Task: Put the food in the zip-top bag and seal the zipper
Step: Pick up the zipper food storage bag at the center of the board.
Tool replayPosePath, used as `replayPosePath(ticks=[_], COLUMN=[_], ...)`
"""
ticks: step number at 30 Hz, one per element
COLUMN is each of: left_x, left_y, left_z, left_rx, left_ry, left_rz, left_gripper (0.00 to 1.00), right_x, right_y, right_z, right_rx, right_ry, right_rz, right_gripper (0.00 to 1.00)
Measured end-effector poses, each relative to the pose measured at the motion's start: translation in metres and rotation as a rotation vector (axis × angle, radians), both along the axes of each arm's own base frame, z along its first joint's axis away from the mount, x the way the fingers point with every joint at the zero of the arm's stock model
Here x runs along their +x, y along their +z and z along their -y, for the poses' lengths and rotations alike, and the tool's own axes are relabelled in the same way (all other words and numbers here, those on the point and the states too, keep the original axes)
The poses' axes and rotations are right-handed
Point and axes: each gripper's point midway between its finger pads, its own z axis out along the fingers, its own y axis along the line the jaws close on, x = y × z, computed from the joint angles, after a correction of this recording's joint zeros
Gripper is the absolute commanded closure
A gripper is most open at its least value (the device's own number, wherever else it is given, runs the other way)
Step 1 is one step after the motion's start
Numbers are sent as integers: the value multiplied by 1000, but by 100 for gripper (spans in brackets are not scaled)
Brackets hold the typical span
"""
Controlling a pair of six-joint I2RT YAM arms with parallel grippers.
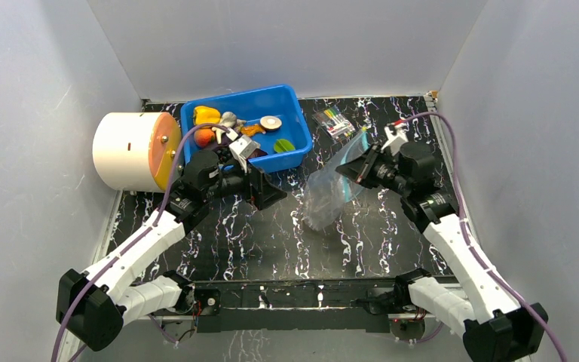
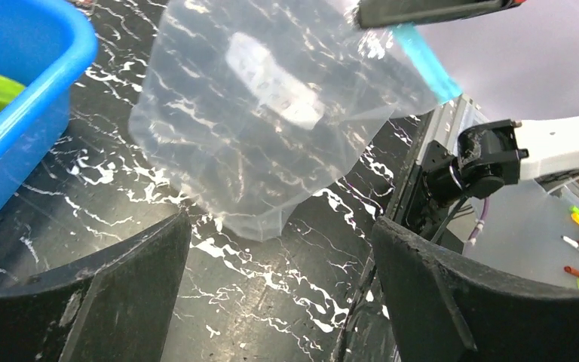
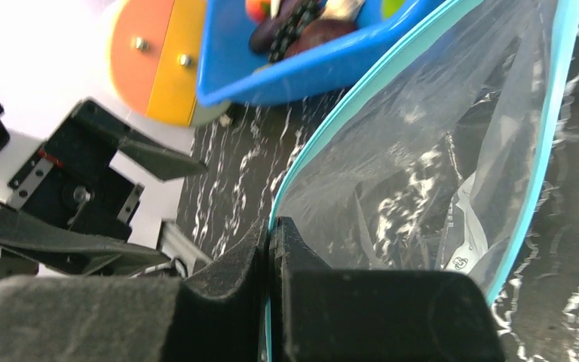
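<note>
progress: early; the food [image 1: 206, 115], glossy moulded plastic, all lies in the blue tub [image 1: 283, 161], upper left of centre; none looks bagged, zipper [image 3: 324, 136] unsealed.
zip-top bag [image 1: 328, 192]: right of centre, hanging limp above the bench [image 1: 271, 241]; clear, crinkled film.
right fingers [image 3: 219, 302]: clamped on the bag's teal edge.
left fingers [image 2: 121, 286]: spread wide, holding nothing.

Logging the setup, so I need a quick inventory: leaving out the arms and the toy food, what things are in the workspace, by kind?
blue bin: 1
zip-top bag: 1
marker packet: 1
white drum: 1
Total: 4
</note>
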Motion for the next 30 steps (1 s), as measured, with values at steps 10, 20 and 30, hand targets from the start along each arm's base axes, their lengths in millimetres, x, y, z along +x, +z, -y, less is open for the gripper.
replayPosePath(ticks=[10, 20, 30], left_x=[-9, -21, -38], left_y=[0, -6, -16], left_z=[12, 25, 24], left_rx=[-34, -55, -34], left_ry=[-102, -182, -240], left_rz=[66, 74, 130], left_gripper=[9, 17, 89], right_x=[-39, -59, -64], right_y=[-1, -1, -7], right_z=[-79, -116, -129], right_rx=[37, 66, 59], right_ry=[264, 346, 354], right_rz=[1, -5, -19], right_gripper=[100, 100, 100])
